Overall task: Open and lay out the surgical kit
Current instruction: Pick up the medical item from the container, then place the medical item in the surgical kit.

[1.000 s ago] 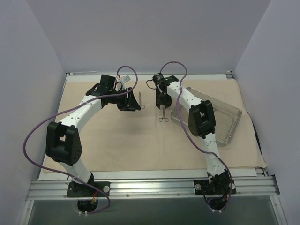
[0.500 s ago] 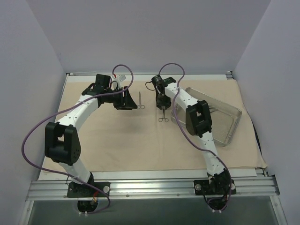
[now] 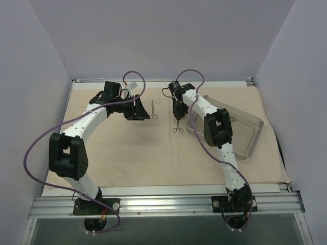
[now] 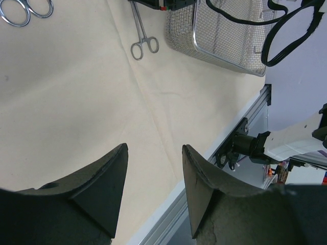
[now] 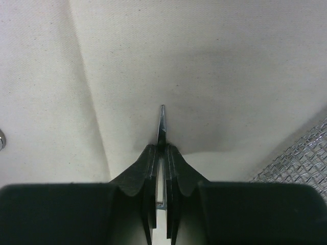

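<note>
The beige cloth wrap [image 3: 127, 153] lies fully opened as a flat sheet over the table, showing only shallow creases. The tray [image 3: 250, 135] sits on it at the right side, angled to the table edge; the left wrist view shows its wall as wire mesh [image 4: 225, 35]. I cannot make out from any view whether it holds instruments. Two instruments are out on the cloth near the far middle, close together but apart. The scissors [image 3: 153, 109] lie just beside the left gripper [image 3: 139, 113]. The forceps [image 3: 177, 125] point their ring handles toward the near edge. The left gripper hangs over bare cloth with fingers half open and nothing between them [image 4: 153, 168]. The right gripper [image 3: 177, 116] is pinched tight on the tip end of the forceps, with the slim point [image 5: 162, 120] protruding past its fingertips low over the cloth. Whether the tip touches the cloth is not determinable. Judgement: unwrapping is done and laying out is in hand, with the forceps being picked up. The next move calls for keeping the right fingers shut and lifting the forceps.
</note>
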`<state>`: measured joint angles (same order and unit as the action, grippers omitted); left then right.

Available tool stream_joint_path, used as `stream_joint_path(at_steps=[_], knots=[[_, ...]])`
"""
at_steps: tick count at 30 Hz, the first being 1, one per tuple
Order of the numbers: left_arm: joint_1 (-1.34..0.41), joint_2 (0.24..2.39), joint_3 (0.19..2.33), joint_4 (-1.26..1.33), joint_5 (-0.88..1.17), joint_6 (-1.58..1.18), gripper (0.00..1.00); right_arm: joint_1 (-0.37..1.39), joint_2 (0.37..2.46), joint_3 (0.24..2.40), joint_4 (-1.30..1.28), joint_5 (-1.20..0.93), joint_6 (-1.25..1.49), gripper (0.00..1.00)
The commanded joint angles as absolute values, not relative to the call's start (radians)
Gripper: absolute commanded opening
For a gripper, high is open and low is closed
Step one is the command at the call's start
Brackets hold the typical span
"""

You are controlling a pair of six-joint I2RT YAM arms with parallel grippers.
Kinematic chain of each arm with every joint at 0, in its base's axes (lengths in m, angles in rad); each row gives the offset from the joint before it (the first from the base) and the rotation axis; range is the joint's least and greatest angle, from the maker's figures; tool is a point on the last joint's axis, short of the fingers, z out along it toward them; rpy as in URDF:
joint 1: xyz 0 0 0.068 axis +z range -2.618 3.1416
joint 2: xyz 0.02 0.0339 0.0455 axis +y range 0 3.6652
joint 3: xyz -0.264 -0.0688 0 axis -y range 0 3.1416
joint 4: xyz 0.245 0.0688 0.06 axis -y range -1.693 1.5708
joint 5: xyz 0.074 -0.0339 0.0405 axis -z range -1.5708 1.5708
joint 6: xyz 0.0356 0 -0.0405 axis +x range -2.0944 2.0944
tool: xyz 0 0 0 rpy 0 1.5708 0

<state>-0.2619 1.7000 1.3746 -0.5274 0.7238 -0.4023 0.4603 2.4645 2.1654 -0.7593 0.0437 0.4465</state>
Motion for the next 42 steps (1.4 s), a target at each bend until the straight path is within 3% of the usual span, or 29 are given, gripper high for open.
stream_joint_path(at_steps=[1, 10, 25, 42], knots=[[-0.258, 1.689, 1.368, -0.511, 0.755, -0.382, 0.56, 0.446, 2.429, 2.151, -0.773, 0.074, 0.422, 0.0], [-0.276, 1.736, 1.373, -0.469, 0.796, -0.408, 0.56, 0.439, 2.281, 2.102, -0.755, 0.011, 0.454, 0.0], [-0.4, 1.85, 1.332, -0.15, 0.838, -0.589, 0.56, 0.477, 2.181, 2.128, -0.744, -0.167, 0.566, 0.0], [-0.402, 1.87, 1.385, -0.313, 0.716, -0.492, 0.56, 0.511, 2.151, 2.138, -0.753, -0.19, 0.587, 0.0]])
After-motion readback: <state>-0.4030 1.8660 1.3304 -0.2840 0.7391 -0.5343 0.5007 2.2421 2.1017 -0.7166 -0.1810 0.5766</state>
